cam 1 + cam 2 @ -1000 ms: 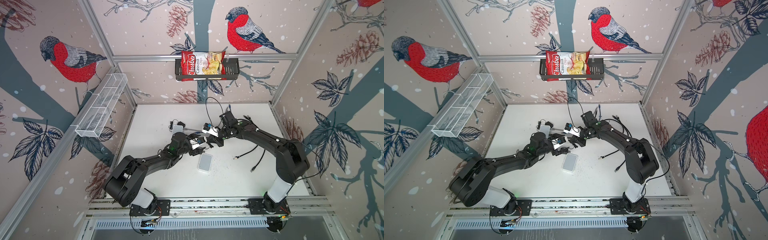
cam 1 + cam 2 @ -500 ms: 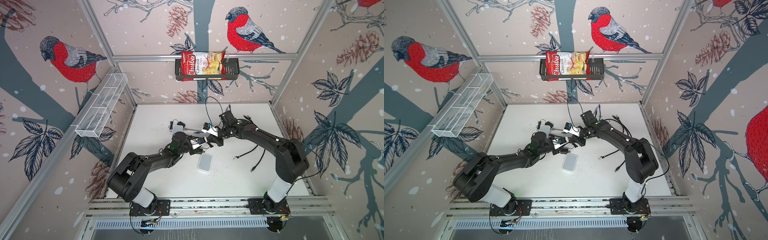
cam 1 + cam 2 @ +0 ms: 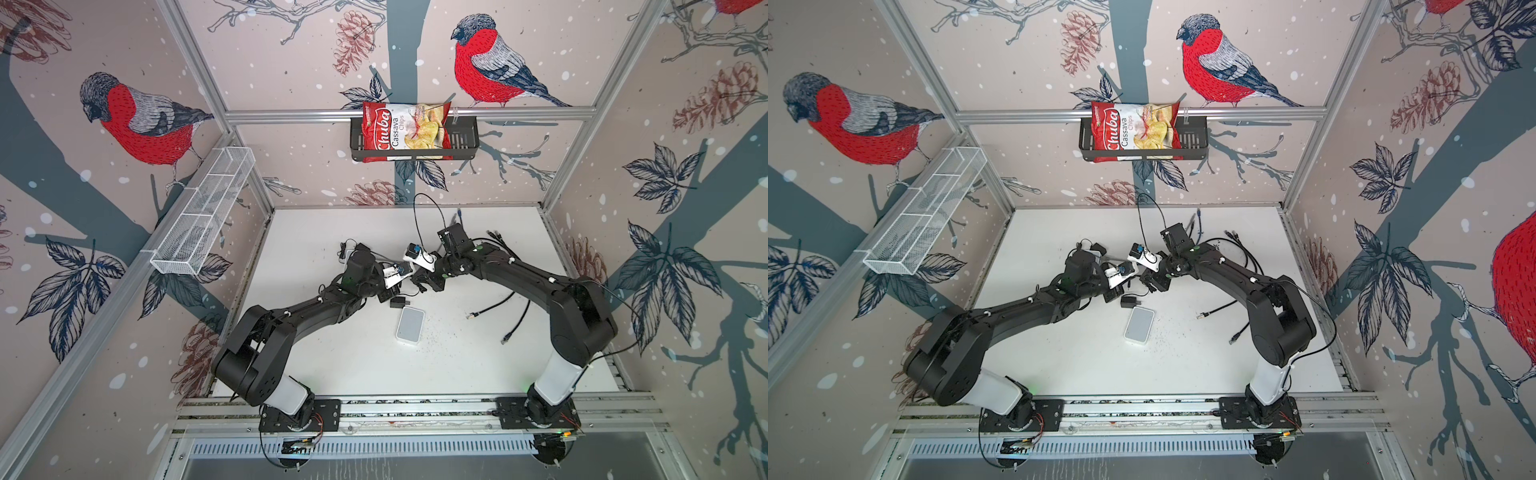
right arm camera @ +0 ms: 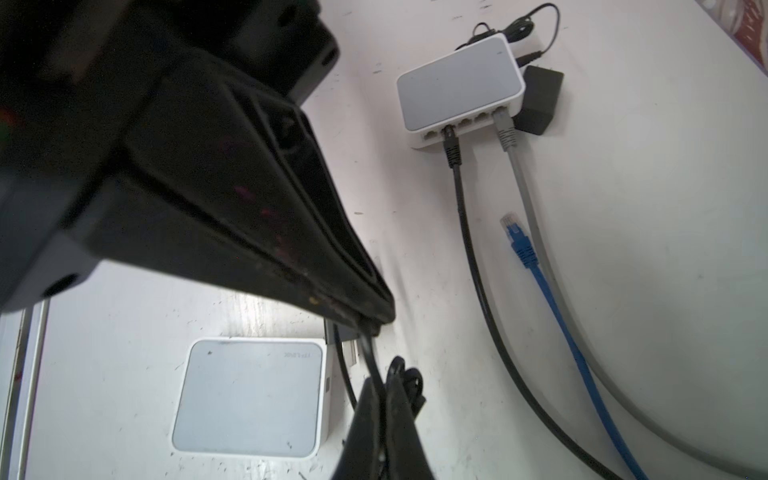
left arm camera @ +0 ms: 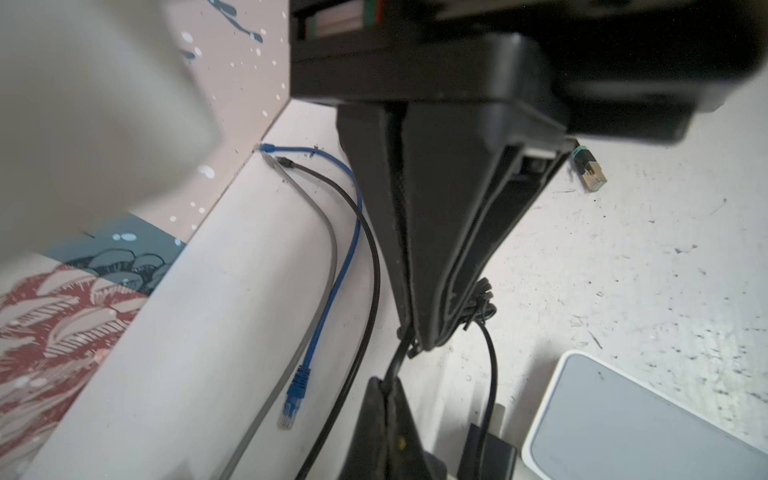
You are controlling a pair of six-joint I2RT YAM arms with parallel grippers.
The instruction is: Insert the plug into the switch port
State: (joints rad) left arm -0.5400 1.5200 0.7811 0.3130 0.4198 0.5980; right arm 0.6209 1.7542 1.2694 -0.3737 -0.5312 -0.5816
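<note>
Small white switch (image 3: 410,326) with a grey top, lying flat mid-table on the white table (image 3: 332,365), just in front of where the two grippers meet. Its port side isn't visible in the top views. A black adapter (image 3: 398,301) sits just beside its far edge. A thin black cord (image 5: 481,301) goes up from there, bunched in a little coil. The cord's plug end is hidden, so I can't tell where it is.

A second switch (image 4: 457,83) sits further back, with a black cable (image 4: 457,183) and a grey cable (image 4: 519,166) plugged in. A blue plug (image 4: 517,237) lies loose on the table beside them, not in any port.

Left gripper (image 5: 426,338): jaws fully closed, pinching the coiled cord at the tip. Right gripper (image 4: 370,322): also closed, with the cord clamped at the tip. The tips are near each other but apart, and both are off the table.

Both arms reach forward from the front rail (image 3: 415,409) with elbows bowed outward. The wrists meet over the table centre, fingers angled down toward each other.
</note>
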